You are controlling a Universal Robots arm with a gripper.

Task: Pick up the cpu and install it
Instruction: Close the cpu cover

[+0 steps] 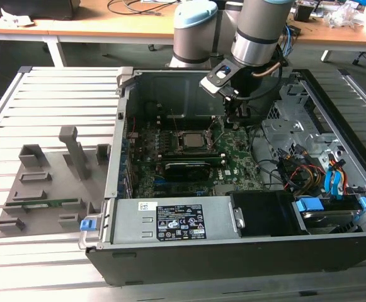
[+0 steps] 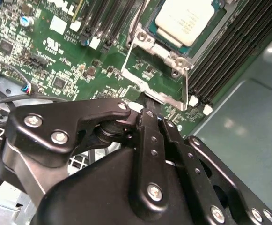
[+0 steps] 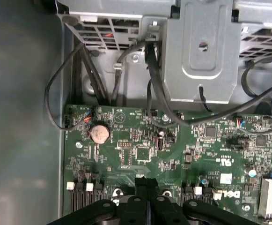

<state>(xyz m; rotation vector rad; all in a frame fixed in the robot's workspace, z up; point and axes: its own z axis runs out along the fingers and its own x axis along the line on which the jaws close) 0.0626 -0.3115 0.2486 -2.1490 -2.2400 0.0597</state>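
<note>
gripper (image 3: 146,182), fingers pressed together on nothing, hangs just above the motherboard (image 3: 126,164). beyond it, the cpu (image 2: 185,21) sits in its socket frame (image 1: 189,139), at eight o'clock from the gripper in the exterior view. seating looks done; i judge the next move calls for a push on the open frame, over toward the cpu, to close it.

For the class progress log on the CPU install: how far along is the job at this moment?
Done: the cpu already lies inside the socket frame on the motherboard. In hand: nothing. The gripper is shut and empty, and in the second wrist view its tips are close to that frame's edge. Left: the frame still stands open and has to be closed, so the install is not finished.
</note>
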